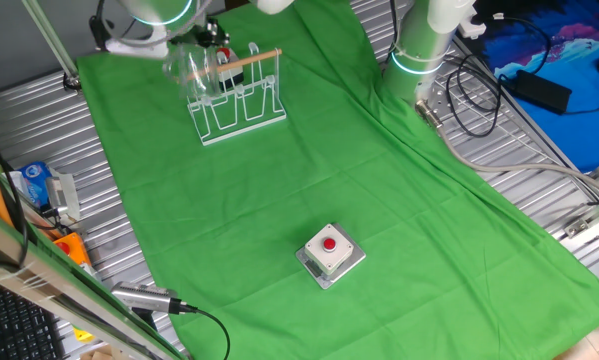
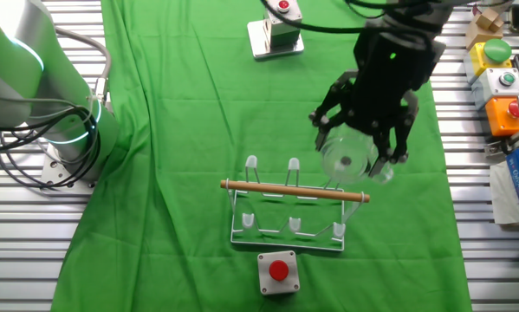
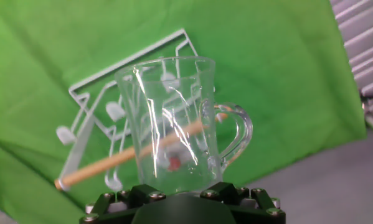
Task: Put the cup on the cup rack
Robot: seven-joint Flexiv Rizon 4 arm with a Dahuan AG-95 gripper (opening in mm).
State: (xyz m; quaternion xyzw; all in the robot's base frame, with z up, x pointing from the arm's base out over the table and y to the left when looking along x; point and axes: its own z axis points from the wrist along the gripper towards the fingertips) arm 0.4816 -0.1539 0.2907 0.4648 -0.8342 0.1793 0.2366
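1. On the left of the other fixed view stands the arm's base (image 2: 60, 121) on the slatted metal bench (image 2: 16, 251); cables trail beside it, clear of the work.
2. Centre: the cup rack (image 2: 289, 212) stands upright on the green cloth (image 2: 172, 130), its wooden top bar (image 2: 294, 191) level and the white loop prongs standing up before and behind it. A red-button box (image 2: 278, 272) sits just beside the rack's base; a second one (image 2: 275, 33) lies well apart at the far end of the cloth.
3. Right of centre: the fingers (image 2: 363, 143) are clenched on the cup (image 2: 346, 160), carried in the air over the right-hand end of the rack. In the hand view you see the cup (image 3: 174, 124) gripped at its base, handle out to the right, with the bar and prongs showing through the glass.
4. By my reading you are in the carry-and-align step: the cup is lifted and near the rack but not yet on a prong. The next move calls for lining the mouth over one prong and lowering it without knocking the bar or tipping the light rack.
5. The cloth is rumpled along its edges. Far right, a row of coloured button boxes (image 2: 502, 82) sits on the bare bench.
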